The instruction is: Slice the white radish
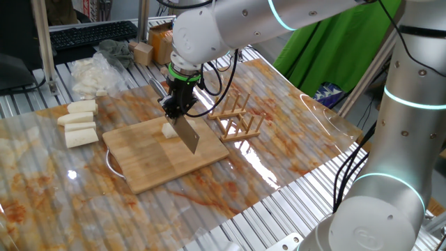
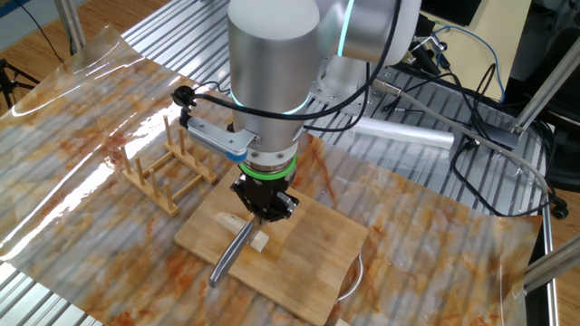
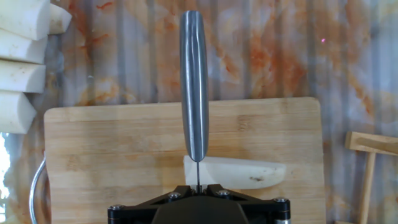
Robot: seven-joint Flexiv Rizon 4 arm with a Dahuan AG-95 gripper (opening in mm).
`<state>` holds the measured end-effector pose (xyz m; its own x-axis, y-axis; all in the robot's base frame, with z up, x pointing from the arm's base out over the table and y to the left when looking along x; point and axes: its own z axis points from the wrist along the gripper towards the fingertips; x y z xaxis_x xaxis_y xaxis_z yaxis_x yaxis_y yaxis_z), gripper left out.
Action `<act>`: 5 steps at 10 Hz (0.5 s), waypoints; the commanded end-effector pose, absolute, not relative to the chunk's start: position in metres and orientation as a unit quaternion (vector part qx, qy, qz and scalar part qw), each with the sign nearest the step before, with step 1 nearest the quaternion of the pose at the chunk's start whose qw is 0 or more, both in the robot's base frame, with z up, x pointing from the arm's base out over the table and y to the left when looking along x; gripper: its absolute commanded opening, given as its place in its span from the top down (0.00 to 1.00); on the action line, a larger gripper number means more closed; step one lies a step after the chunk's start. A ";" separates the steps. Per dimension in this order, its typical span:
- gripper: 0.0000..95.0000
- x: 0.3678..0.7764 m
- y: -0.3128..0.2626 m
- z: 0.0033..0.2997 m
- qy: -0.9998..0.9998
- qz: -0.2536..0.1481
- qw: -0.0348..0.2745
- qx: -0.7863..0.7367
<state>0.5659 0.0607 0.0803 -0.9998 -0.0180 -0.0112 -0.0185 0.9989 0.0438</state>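
The jaws grip a steel-bladed knife [image 3: 194, 87], edge-on above the stubby cream-white radish chunk [image 3: 239, 172], whose long axis runs nine-to-three, tapering toward three o'clock, across the blade.

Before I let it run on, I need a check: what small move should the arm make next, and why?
Probably a straight push down. The gripper holds the knife edge-on above the white radish on the cutting board, and the hand view shows the radish uncut, with the blade crossing near its blunt end.

No legible txt anywhere.
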 end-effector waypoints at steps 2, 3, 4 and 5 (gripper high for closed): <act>1.00 0.567 0.061 0.079 1.000 0.018 0.009 -0.010; 1.00 0.568 0.062 0.079 1.000 0.019 0.009 -0.009; 1.00 0.568 0.062 0.078 1.000 0.018 0.009 -0.008; 1.00 0.568 0.062 0.078 1.000 0.019 0.009 -0.006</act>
<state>0.5679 0.0618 0.0770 -0.9998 -0.0107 -0.0179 -0.0113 0.9992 0.0374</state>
